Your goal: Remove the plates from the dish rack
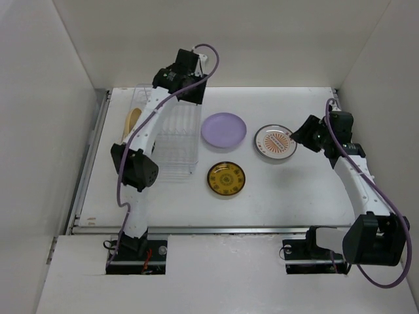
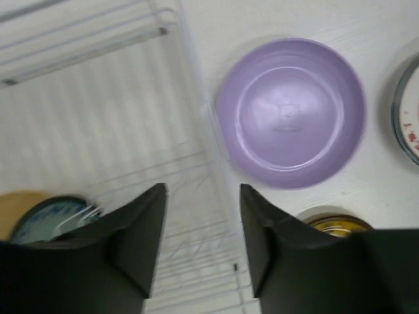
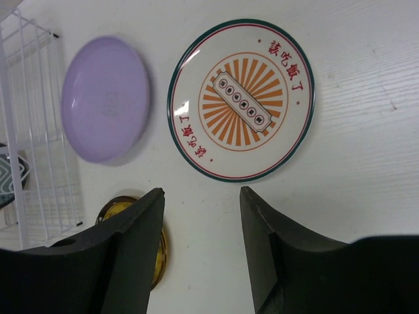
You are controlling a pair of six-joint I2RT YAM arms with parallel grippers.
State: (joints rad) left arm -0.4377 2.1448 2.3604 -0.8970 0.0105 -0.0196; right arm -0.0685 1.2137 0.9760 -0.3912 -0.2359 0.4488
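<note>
The clear wire dish rack (image 1: 173, 140) stands at the left. A mustard-yellow plate (image 1: 133, 121) shows at its left side. In the left wrist view the rack (image 2: 98, 131) holds a teal patterned plate (image 2: 49, 212) beside the mustard one (image 2: 16, 203). On the table lie a lavender plate (image 1: 223, 130), an amber patterned plate (image 1: 226, 178) and a white sunburst plate (image 1: 275, 142). My left gripper (image 1: 188, 91) hangs open and empty above the rack's far right edge (image 2: 203, 196). My right gripper (image 1: 302, 134) is open and empty just right of the sunburst plate (image 3: 242, 98).
White walls close in the table at the back and on both sides. A metal rail (image 1: 216, 229) runs along the near edge. In the right wrist view the lavender plate (image 3: 105, 98), the amber plate's rim (image 3: 114, 209) and the rack (image 3: 33, 131) show.
</note>
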